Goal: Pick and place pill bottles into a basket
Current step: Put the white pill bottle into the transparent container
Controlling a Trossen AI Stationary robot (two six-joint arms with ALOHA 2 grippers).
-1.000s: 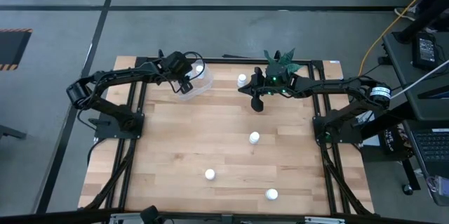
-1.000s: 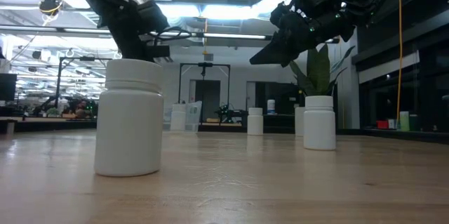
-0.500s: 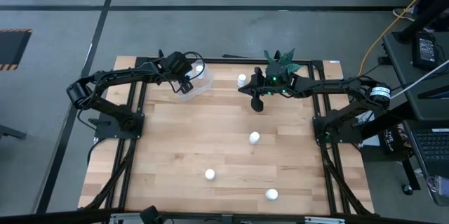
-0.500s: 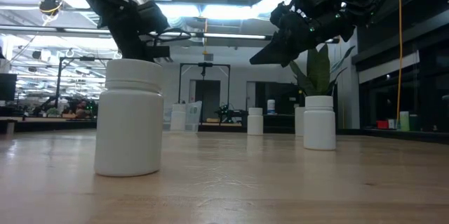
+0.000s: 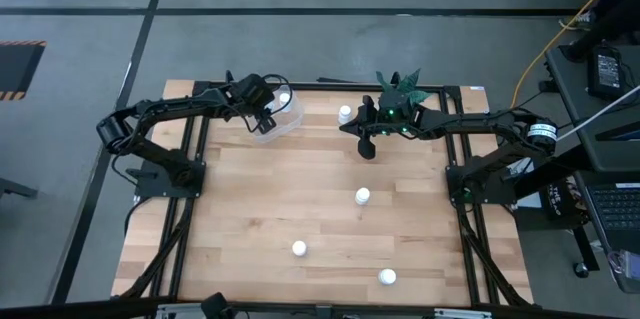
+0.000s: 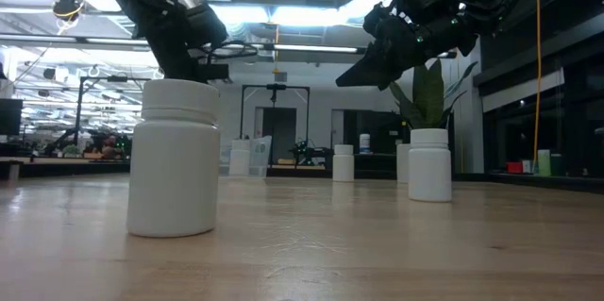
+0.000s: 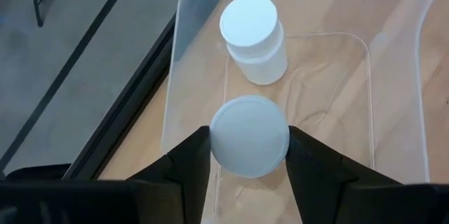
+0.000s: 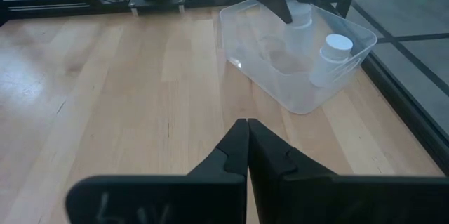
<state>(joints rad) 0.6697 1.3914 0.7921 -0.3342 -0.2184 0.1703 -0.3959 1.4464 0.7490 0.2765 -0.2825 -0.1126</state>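
Observation:
My left gripper [image 5: 268,112] hovers over the clear basket [image 5: 283,119] at the table's far left, shut on a white pill bottle [image 7: 250,145]. A second pill bottle [image 7: 252,38] stands upright on the basket's floor. Other bottles stand on the table: one [image 5: 345,113] at the far edge, one [image 5: 362,196] in the middle, and two [image 5: 299,249] [image 5: 387,277] near the front. My right gripper [image 5: 365,145] hangs shut and empty above the table right of the basket; the right wrist view shows its fingers [image 8: 247,147] closed. My left gripper pinches the pill bottle by two opposite sides at its cap [image 7: 214,147] between its two fingers [image 7: 189,164]. The fingers slant down from the table's left. The bottle is upright, cap up, inside the basket's walls [image 8: 300,31]; whether it touches the floor I cannot tell.
A white pot with a green plant [image 5: 400,89] stands at the far edge behind my right arm. Bare wooden table [image 5: 250,209] lies between the basket and the front bottles. Black frame rails run along the table's sides.

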